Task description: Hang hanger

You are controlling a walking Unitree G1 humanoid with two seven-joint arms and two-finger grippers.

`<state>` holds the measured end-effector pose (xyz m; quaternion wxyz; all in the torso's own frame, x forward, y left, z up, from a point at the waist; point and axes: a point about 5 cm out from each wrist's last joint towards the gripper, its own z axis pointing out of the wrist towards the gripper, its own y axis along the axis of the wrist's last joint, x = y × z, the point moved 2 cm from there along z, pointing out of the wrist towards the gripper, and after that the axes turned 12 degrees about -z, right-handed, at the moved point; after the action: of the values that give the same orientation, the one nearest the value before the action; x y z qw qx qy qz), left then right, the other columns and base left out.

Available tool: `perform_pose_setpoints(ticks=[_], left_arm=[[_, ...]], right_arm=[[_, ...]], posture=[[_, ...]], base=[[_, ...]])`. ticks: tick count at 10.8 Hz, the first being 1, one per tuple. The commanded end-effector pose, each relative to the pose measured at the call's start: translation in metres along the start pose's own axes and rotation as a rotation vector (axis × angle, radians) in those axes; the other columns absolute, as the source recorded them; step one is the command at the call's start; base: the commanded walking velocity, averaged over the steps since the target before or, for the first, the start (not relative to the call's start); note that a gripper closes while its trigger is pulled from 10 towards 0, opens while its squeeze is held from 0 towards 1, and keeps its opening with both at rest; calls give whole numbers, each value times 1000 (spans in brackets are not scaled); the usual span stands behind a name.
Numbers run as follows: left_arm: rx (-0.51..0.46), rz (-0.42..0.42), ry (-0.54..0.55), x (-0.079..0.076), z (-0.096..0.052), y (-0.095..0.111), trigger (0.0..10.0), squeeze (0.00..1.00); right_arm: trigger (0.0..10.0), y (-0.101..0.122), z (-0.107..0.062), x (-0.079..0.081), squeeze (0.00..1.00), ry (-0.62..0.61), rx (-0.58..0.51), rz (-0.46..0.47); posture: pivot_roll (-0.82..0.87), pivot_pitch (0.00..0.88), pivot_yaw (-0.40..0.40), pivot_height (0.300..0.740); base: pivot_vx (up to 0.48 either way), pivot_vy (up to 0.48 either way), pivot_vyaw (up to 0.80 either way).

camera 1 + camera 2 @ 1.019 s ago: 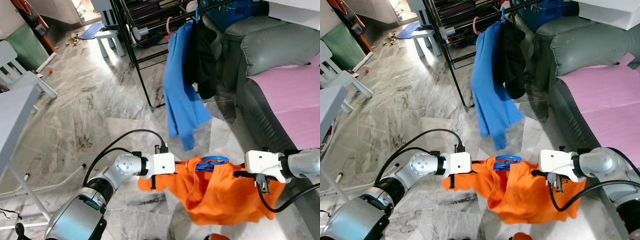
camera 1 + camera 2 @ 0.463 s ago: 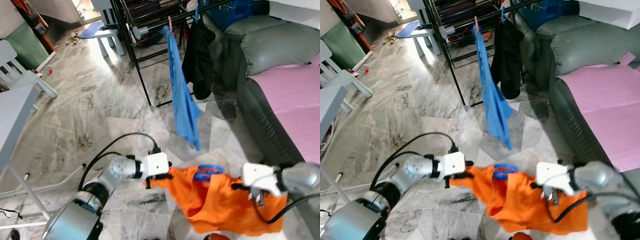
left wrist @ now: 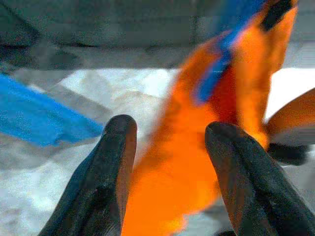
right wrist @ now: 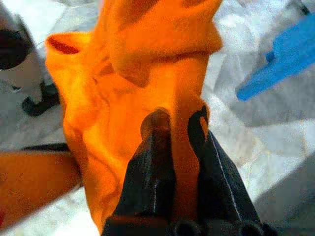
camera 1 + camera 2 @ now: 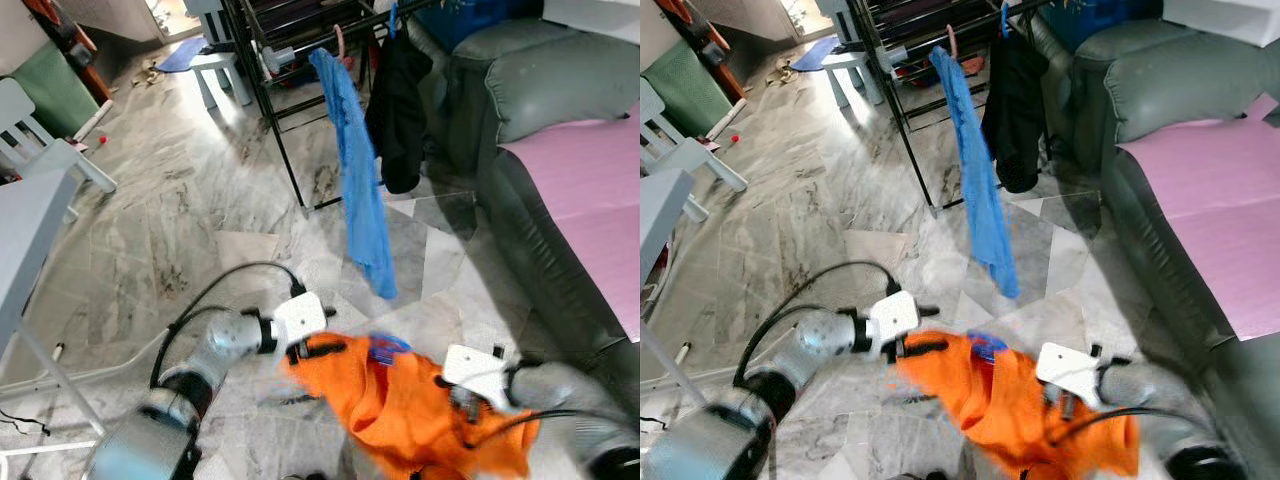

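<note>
Hanging is not yet done: the orange shirt (image 5: 400, 410) on its blue hanger (image 5: 386, 349) sits well below the black drying rack (image 5: 290, 120), right claw (image 4: 178, 129) pinching the fabric, left claw (image 3: 170, 137) spread around it.

I am in a lived-in home, in a living area. A grey marble floor (image 5: 180, 200) spreads ahead of me. A dark grey sofa (image 5: 540, 90) with a pink cover (image 5: 590, 190) stands on my right. A black clothes rack (image 5: 290, 90) holds a blue garment (image 5: 360, 190) and a black garment (image 5: 400, 110). A white chair (image 5: 40, 150) stands on my left.
</note>
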<state>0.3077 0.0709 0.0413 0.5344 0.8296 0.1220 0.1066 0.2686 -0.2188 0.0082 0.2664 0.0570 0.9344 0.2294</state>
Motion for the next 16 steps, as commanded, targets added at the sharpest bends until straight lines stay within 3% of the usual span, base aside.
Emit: perform_pose_setpoints(ticks=[1,2,3,4,6,7,10,11,12,16], left_arm=[[26,-17,-22,-4,-6,-11,10000,1000],[22,-31,-2,-4,-5,-12,10000,1000],[-38,-109,103,4,-5,-9,10000,1000],[-78,-164,176,9,-5,-7,10000,1000],[-202,-460,551,23,-13,-24,10000,1000],[-225,-556,653,23,-15,-33,10000,1000],[-207,-661,701,3,-7,-51,10000,1000],[-182,-660,719,3,-4,-51,10000,0],[-202,-733,748,10,-7,-50,10000,0],[-237,-796,769,22,-10,-43,10000,0]], right_arm=[[0,0,3,1,0,-48,4,23],[0,-3,5,0,0,-99,20,62],[0,-10,8,-6,0,-247,51,267],[0,-15,8,-5,0,-298,72,346],[0,-31,7,9,0,-485,153,623],[0,-39,6,16,0,-544,196,745],[0,-52,-2,25,0,-704,260,908],[10000,-49,0,29,0,-702,264,918],[10000,-43,3,29,0,-712,231,911],[10000,-33,6,25,0,-776,211,952]], posture=[[-214,150,227,740],[-216,146,221,740],[-218,139,211,740],[-225,134,208,740],[-231,104,183,740],[-232,93,176,740],[-248,48,169,740],[-266,25,180,740],[-279,12,195,740],[-305,0,212,740]], base=[[0,0,0],[0,0,0],[0,0,0],[0,0,0],[0,0,0],[0,0,0],[0,0,0],[0,0,0],[0,0,0],[206,0,0]])
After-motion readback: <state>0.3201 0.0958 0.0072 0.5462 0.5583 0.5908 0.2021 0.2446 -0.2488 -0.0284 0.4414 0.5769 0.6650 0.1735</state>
